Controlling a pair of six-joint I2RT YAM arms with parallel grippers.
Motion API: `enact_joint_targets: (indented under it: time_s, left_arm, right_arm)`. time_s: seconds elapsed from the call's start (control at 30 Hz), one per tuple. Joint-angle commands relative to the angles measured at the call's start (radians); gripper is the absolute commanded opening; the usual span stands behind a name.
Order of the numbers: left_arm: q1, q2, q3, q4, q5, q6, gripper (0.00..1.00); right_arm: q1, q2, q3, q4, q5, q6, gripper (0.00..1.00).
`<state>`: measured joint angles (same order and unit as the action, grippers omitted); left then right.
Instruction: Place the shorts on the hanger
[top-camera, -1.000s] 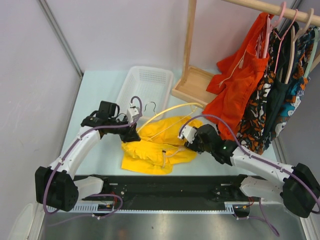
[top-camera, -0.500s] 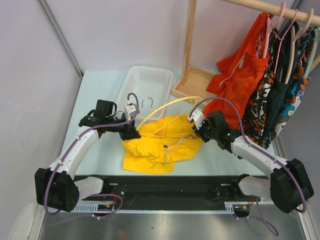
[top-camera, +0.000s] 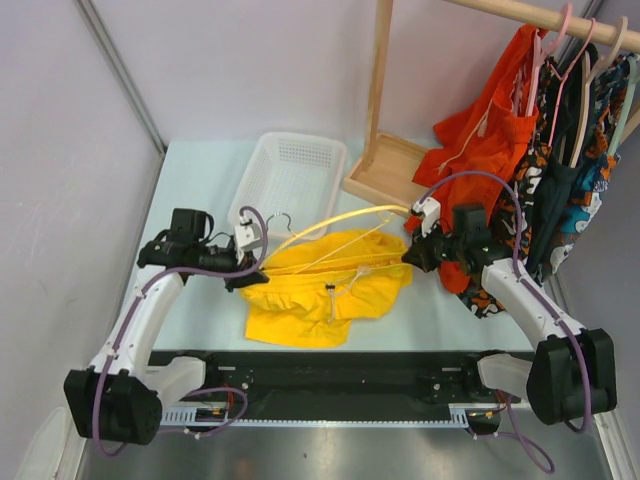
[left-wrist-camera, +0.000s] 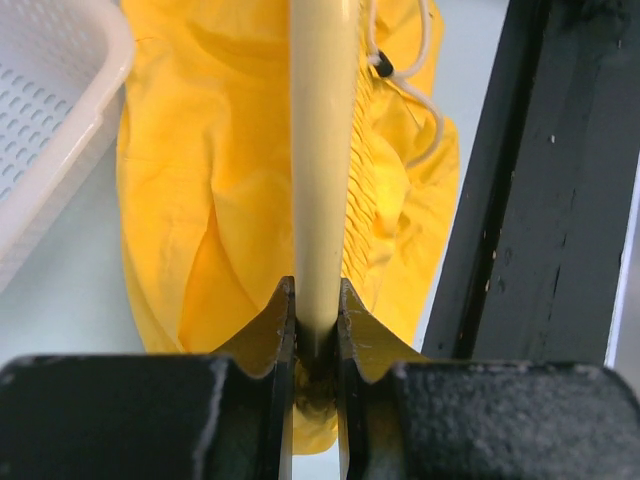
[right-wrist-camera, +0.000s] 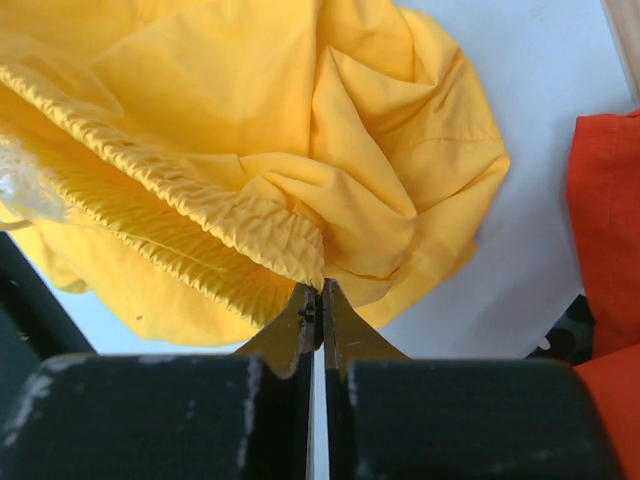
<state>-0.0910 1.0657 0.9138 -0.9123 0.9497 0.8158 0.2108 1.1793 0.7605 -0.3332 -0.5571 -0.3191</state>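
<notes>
Since the cloth is light, limp and stretchy, take it by the gathered waistband (right-wrist-camera: 180, 205), not by the loose fabric. On the left, your left gripper (left-wrist-camera: 315, 305) is clamped on the thin, stiff hanger (left-wrist-camera: 322, 150). The shorts (top-camera: 305, 305) lie on the table (top-camera: 200, 180) between the arms, beneath the hanger's arc. Your right gripper (right-wrist-camera: 320, 300) is pinched shut on the waistband's edge — a second ago it sat nearer the middle, and both arms have since spread apart.

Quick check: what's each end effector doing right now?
Left end effector: closed on the hanger.
Right end effector: closed, pinching the shorts at the waistband edge.
</notes>
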Motion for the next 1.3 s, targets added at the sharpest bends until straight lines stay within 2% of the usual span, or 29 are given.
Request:
enact_joint_targets:
  time_s: [0.0,0.2,0.3,0.4,0.6,0.83,1.07,1.17,1.2,1.27]
  left_arm:
    - [0.033,-0.094,-0.007,-0.226,-0.124,0.294,0.0]
    - [0.033,-0.15,-0.035,-0.313,-0.247,0.413,0.0]
    - [0.033,-0.128,-0.012,-0.271,-0.347,0.359,0.0]
    - [0.03,-0.096,0.017,-0.258,-0.428,0.372,0.01]
    - [-0.033,-0.059,0.025,-0.179,-0.592,0.342,0.01]
    - [-0.124,0.043,0.03,-0.106,-0.764,0.226,0.0]
    - [-0.243,0.097,0.114,-0.097,-0.747,0.14,0.0]
    - [-0.277,0.108,0.157,-0.115,-0.698,0.121,0.0]
    - [-0.279,0.109,0.166,-0.134,-0.684,0.123,0.0]
    - [-0.279,0.099,0.184,-0.161,-0.649,0.149,0.0]
  right_arm:
    - [-0.094,0.036,0.08,-0.05,0.053,0.026,0.0]
    - [-0.113,0.036,0.106,-0.03,0.046,0.069,0.0]
    - [-0.11,0.01,0.12,-0.032,0.062,0.077,0.0]
    - [-0.106,-0.023,0.135,-0.053,0.083,0.074,0.0]
    - [-0.062,-0.063,0.18,-0.089,0.134,0.08,0.0]
    - [0.01,-0.09,0.204,-0.122,0.218,0.057,0.0]
    - [0.12,-0.112,0.249,-0.144,0.233,0.051,0.0]
    - [0.18,-0.106,0.273,-0.17,0.238,0.051,0.24]
    - [0.183,-0.107,0.283,-0.173,0.234,0.048,0.47]
    - [0.176,-0.106,0.299,-0.188,0.211,0.035,0.62]
